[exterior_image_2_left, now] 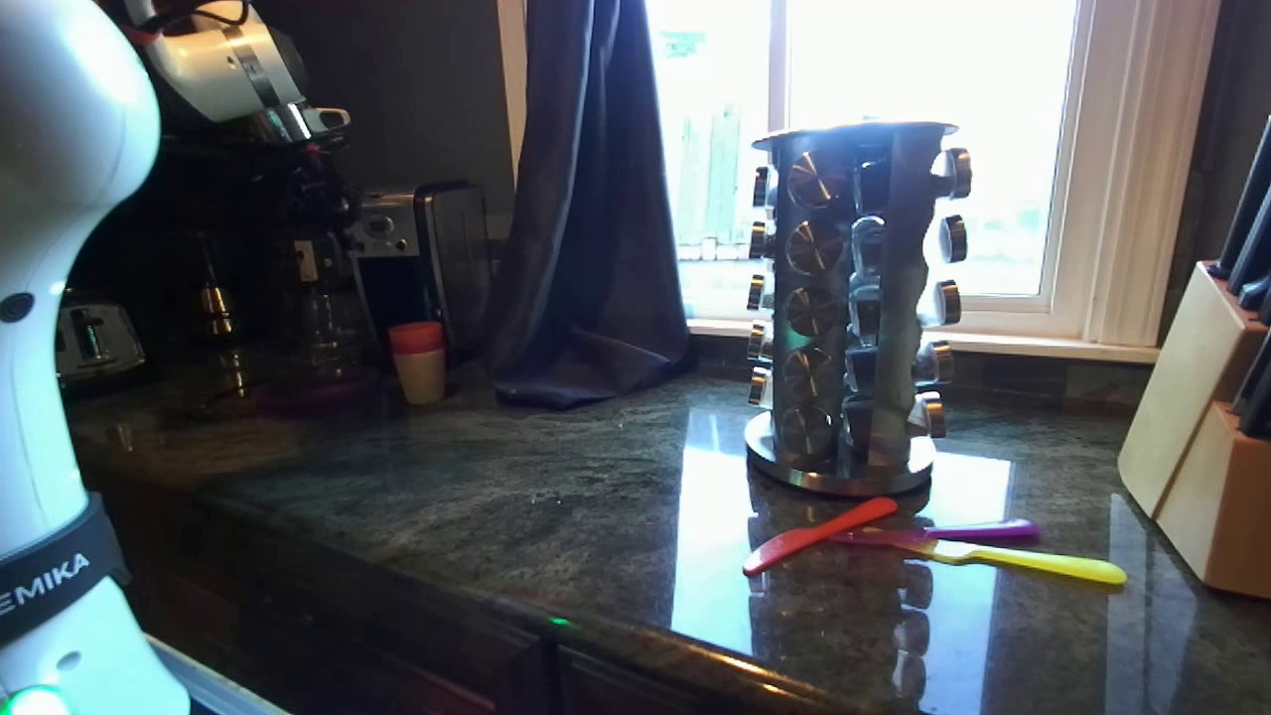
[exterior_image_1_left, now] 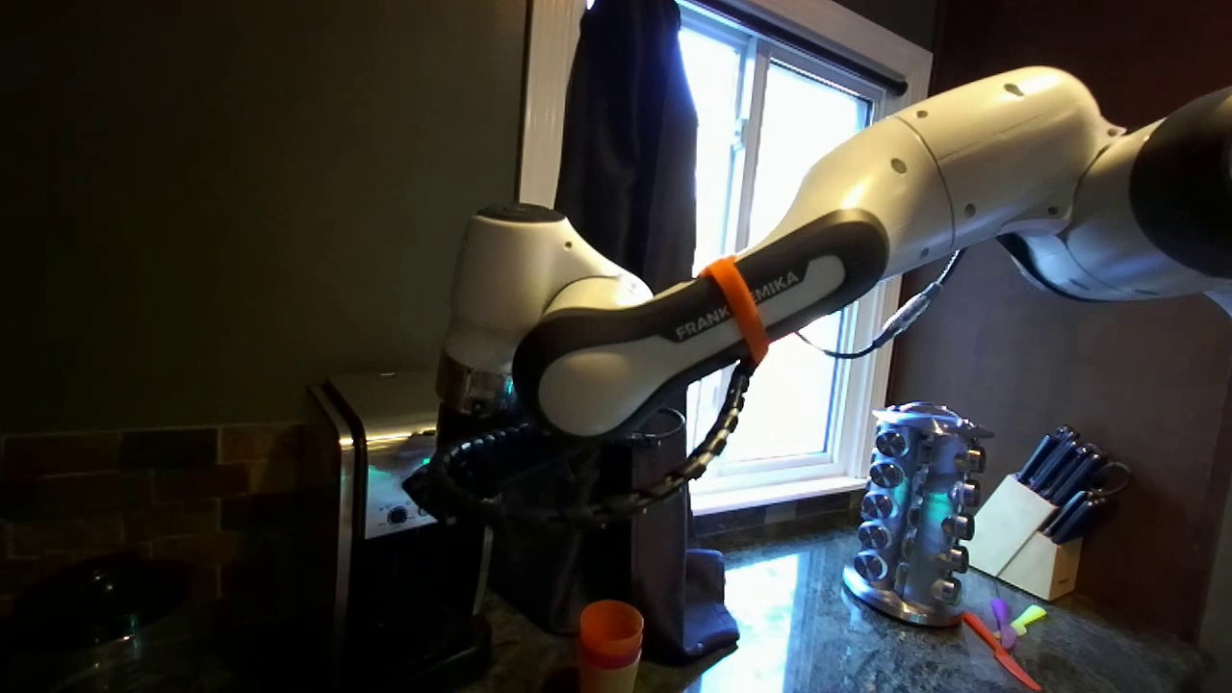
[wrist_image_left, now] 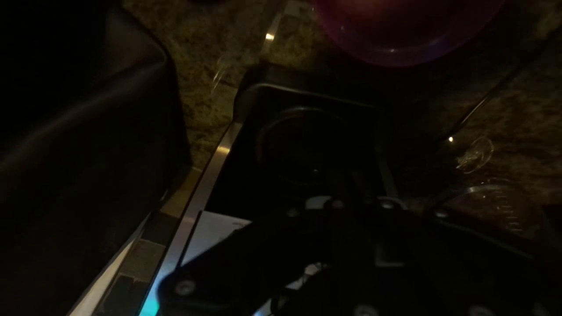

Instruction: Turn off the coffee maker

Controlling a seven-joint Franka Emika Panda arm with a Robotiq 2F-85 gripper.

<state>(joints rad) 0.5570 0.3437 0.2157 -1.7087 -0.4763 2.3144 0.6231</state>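
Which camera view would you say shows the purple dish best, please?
The wrist view: the purple dish appears large there, its round shape plain, though the top edge cuts it off. In an exterior view, a dim purple patch may be it; elsewhere I cannot find it.

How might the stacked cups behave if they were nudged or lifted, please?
The stacked cups look thin-rimmed, so probably light. Taller than wide and narrowing downward, they may tip if pushed high. Being nested, they might separate when lifted.
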